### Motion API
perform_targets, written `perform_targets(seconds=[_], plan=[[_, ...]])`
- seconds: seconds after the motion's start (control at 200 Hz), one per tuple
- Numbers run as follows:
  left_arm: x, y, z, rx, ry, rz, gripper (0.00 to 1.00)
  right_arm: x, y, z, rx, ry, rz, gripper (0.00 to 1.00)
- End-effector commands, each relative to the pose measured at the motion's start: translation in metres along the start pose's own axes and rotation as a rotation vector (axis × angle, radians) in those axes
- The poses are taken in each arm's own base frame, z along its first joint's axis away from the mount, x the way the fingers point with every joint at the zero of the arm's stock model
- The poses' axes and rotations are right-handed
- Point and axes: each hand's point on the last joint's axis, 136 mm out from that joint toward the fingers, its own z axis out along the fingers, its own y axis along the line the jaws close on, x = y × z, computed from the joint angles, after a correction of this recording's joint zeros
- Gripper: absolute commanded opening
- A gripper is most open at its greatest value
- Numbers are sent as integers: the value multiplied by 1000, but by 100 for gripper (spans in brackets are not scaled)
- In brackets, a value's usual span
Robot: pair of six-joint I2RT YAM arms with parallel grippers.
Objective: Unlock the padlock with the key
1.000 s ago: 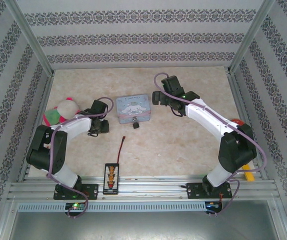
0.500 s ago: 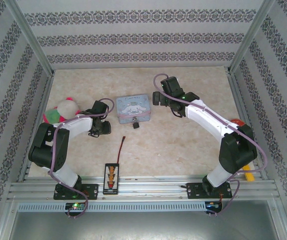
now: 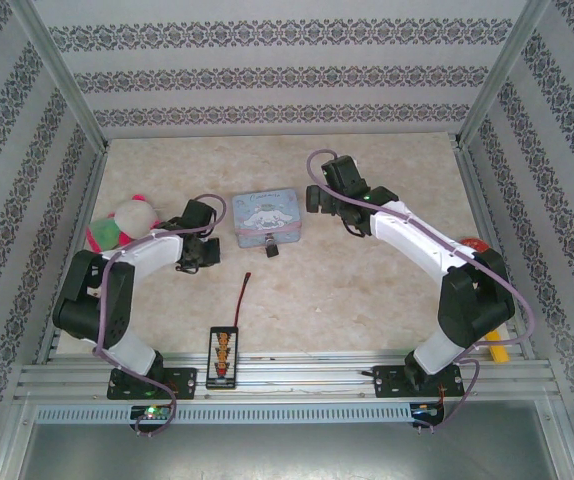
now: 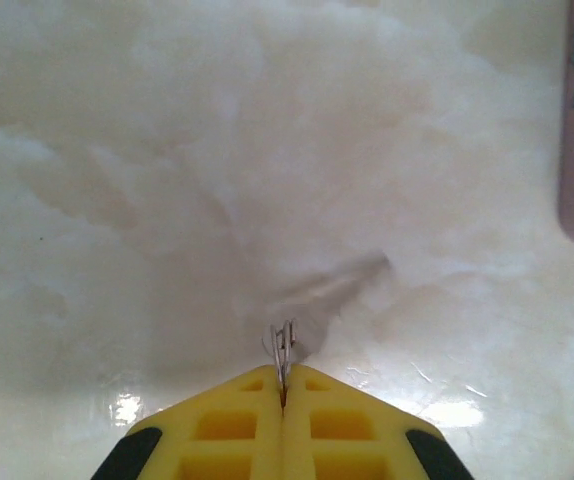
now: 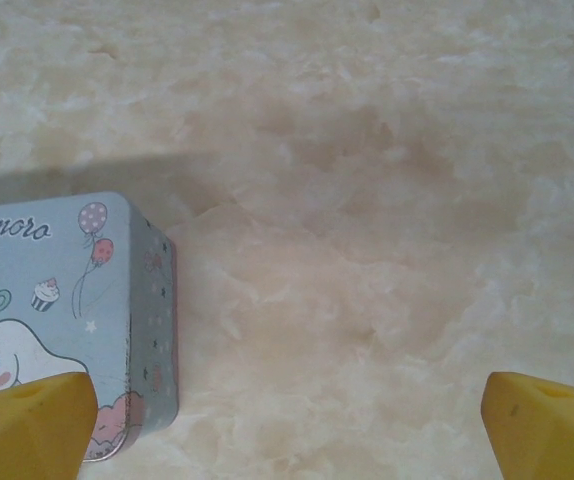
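top view: a pale blue tin (image 3: 265, 213) sits mid-bench (image 3: 367, 290), toward the far edge. the tiny dark padlock (image 3: 270, 246) rests against the tin's near side. the left gripper (image 3: 207, 258) is left of the tin, the right gripper (image 3: 316, 196) just right of it.

left wrist view: yellow fingers (image 4: 217, 430) clenched on a thin silvery key (image 4: 283, 345), seen edge-on.

right wrist view: the right gripper is spread wide, with the tin's corner beside one fingertip (image 5: 27, 425).

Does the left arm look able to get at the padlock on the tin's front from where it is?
Likely yes: the left gripper, shut on what looks like the key, sits beside the tin with bare table up to the padlock; nothing lies between.
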Motion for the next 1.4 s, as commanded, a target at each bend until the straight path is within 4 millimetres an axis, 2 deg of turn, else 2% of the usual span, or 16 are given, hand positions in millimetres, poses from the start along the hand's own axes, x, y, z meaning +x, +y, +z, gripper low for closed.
perform_targets(seconds=[0.0,0.185,0.305,0.385,0.535,0.685,0.78,0.89,0.984,1.219,1.394], plan=[[-2,-2,-14,29,-21,-5,0,0,4,-7,-20,-23,16,98],[-10,-14,-34,100,-71,15,0,8,15,-4,-96,-12,28,98],[-17,-27,-57,176,-116,33,0,18,30,-3,-198,4,55,98],[-24,-37,-76,237,-156,45,0,25,44,-2,-290,22,100,98],[-39,-66,-110,391,-214,64,0,34,82,-3,-538,43,221,98],[-58,-94,-137,557,-286,47,0,29,113,-10,-776,33,354,83],[-72,-108,-152,633,-332,39,0,25,126,-12,-870,24,374,73],[-86,-121,-166,707,-374,29,0,24,131,-12,-888,9,346,62],[-94,-132,-176,763,-394,31,0,22,134,-17,-900,-9,317,57],[-105,-143,-189,810,-417,44,0,17,131,-34,-883,-54,236,49],[-108,-151,-200,832,-402,85,0,18,137,-59,-837,-145,9,48]])
